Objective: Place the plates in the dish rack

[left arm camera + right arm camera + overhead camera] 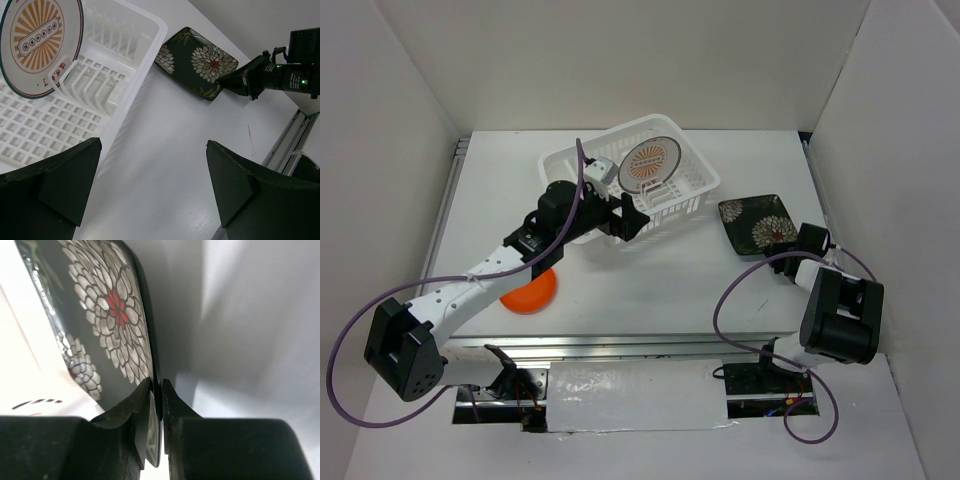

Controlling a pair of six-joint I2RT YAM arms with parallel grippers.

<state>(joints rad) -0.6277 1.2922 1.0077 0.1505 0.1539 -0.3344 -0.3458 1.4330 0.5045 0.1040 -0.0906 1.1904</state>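
The white dish rack [695,190] stands at the back middle of the table. The white sunburst plate [651,164] stands upright in it among the ribs, also in the left wrist view [42,42]. My left gripper [632,222] is open and empty just in front of the rack [145,65]. The dark square flower plate [757,222] lies to the right of the rack. My right gripper [790,238] is shut on its near right edge [112,315]. The orange plate [530,294] lies at the front left, partly under my left arm.
White walls close in the table on three sides. A metal rail [445,215] runs along the table's left edge. Cables loop beside both arm bases at the table's near edge.
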